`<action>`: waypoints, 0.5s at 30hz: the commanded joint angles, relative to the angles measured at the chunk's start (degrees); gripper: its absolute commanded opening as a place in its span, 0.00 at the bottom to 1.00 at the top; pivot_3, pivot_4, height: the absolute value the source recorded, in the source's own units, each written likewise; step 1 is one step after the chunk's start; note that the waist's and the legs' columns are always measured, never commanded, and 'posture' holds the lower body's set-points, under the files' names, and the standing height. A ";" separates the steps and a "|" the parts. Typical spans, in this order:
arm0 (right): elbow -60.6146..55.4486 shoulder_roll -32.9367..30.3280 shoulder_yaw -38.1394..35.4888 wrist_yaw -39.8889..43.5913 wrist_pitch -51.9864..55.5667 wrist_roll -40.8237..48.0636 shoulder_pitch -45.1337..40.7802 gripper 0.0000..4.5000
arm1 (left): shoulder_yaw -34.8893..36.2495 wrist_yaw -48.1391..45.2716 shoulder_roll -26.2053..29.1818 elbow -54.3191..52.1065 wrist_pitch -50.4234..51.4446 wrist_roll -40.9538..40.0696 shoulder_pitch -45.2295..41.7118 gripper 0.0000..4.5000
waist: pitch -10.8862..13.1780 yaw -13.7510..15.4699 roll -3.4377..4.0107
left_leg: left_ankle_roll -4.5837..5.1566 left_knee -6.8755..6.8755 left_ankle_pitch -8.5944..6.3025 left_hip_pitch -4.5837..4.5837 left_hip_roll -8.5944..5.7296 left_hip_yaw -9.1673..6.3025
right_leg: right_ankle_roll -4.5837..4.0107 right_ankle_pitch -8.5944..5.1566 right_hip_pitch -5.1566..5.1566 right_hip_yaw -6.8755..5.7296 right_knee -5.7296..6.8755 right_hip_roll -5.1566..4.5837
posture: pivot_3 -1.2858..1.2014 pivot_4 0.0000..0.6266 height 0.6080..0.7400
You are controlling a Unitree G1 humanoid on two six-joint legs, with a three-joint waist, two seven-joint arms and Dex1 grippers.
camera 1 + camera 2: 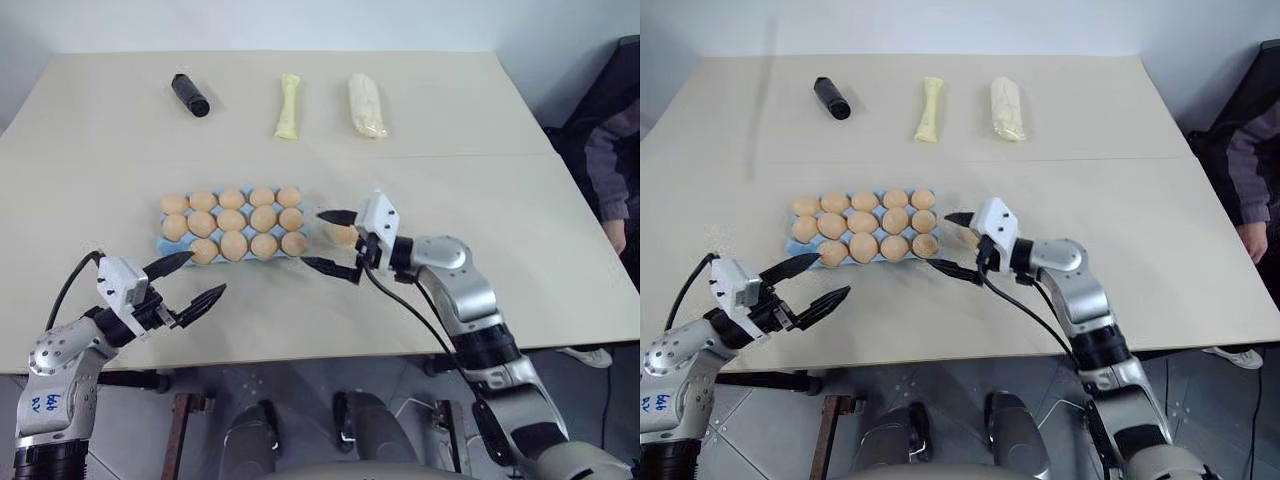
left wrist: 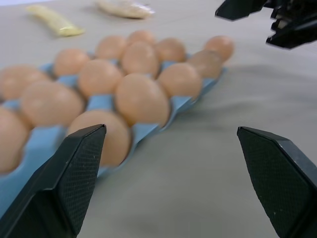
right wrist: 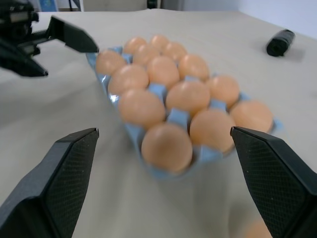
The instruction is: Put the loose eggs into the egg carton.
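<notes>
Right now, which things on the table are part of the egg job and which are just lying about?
Part of the job:
- egg carton, one cup empty
- loose egg between the open fingers of the right end effector

Just lying about:
- black cylinder
- yellow packet
- pale packet

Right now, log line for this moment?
left end effector open | right end effector open | loose egg beside egg carton

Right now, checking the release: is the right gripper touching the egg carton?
Apart. In the left eye view, bare table separates the open right gripper from the egg carton; a loose egg lies between its fingers.
</notes>
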 commanded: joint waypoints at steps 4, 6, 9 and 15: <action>-7.85 -5.21 -5.79 -0.65 -4.27 2.94 8.90 0.99 | -2.19 -1.63 1.26 0.97 0.18 0.78 -4.17 1.00 | 0.02 -0.09 0.02 | 0.12 0.11 -0.01 0.00 -0.06 0.07 | 0.06 0.02 0.07 0.05 -0.06 -0.04 | 0.52 0.24 1.00; -7.84 -5.73 -6.46 -1.92 -3.85 2.89 9.54 0.99 | -2.43 -2.13 1.38 2.22 -0.46 1.37 -4.79 1.00 | 0.02 -0.23 0.02 | 0.15 0.15 0.03 0.07 -0.06 0.09 | 0.09 0.04 0.10 0.07 -0.02 -0.02 | 0.52 0.24 1.00; -6.99 -5.97 -7.14 -3.20 -3.32 2.88 8.70 0.99 | -2.84 -3.51 1.67 2.46 0.17 0.84 -5.13 1.00 | 0.04 -0.10 0.06 | 0.11 0.15 0.11 0.10 -0.06 0.04 | 0.06 0.05 0.09 0.06 0.03 -0.01 | 0.52 0.24 1.00; -0.79 -6.31 -6.95 -5.42 -0.57 2.12 2.72 0.99 | -3.55 -4.29 1.55 2.71 -0.72 1.28 -6.43 1.00 | 0.05 0.10 0.07 | 0.14 0.14 0.13 0.05 -0.09 0.02 | 0.06 0.05 0.10 0.05 0.01 -0.07 | 0.52 0.24 1.00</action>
